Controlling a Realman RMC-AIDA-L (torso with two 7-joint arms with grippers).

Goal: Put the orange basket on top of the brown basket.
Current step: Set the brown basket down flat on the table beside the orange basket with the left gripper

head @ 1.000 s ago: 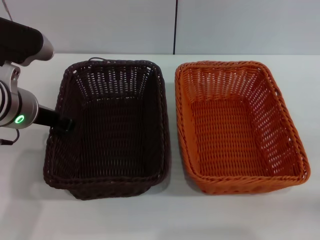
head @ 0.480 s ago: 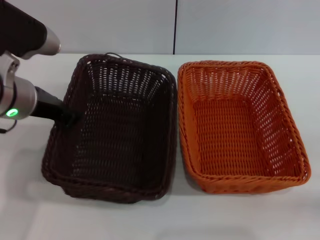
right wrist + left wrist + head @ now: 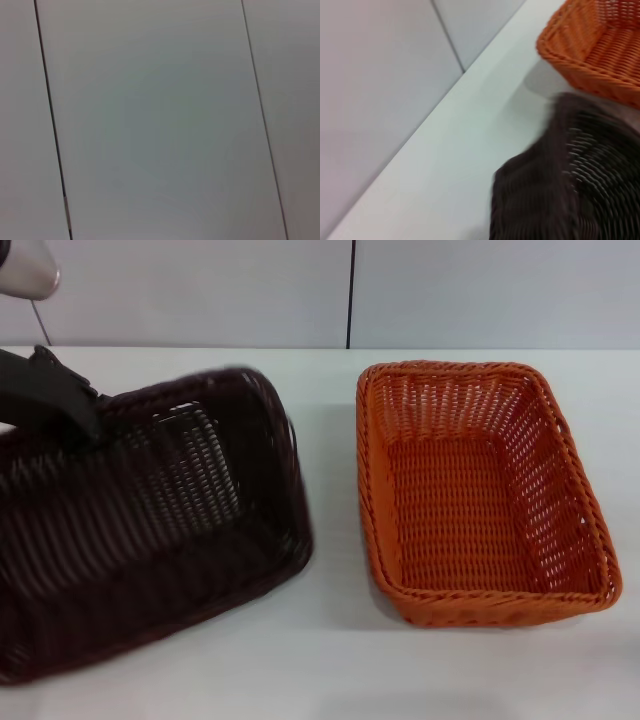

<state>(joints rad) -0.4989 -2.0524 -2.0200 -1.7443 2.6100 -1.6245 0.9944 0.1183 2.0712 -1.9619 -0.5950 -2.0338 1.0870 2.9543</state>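
Note:
The brown basket [image 3: 170, 530] is lifted and tilted at the left of the head view, with its near end low and toward me. My left gripper [image 3: 85, 425] is shut on its far left rim and holds it up. The orange basket [image 3: 480, 490] sits flat on the white table [image 3: 330, 670] at the right, apart from the brown one. In the left wrist view the brown basket [image 3: 570, 190] fills the near corner, with the orange basket [image 3: 600, 45] beyond it. My right gripper is out of view; its wrist camera shows only wall.
A pale panelled wall [image 3: 450, 290] with a dark vertical seam runs behind the table's far edge. Bare white table shows between the two baskets and in front of the orange one.
My left gripper has raised the brown basket off the table, tilted it, and swung it left and toward me, away from the orange basket. The orange basket has not moved.

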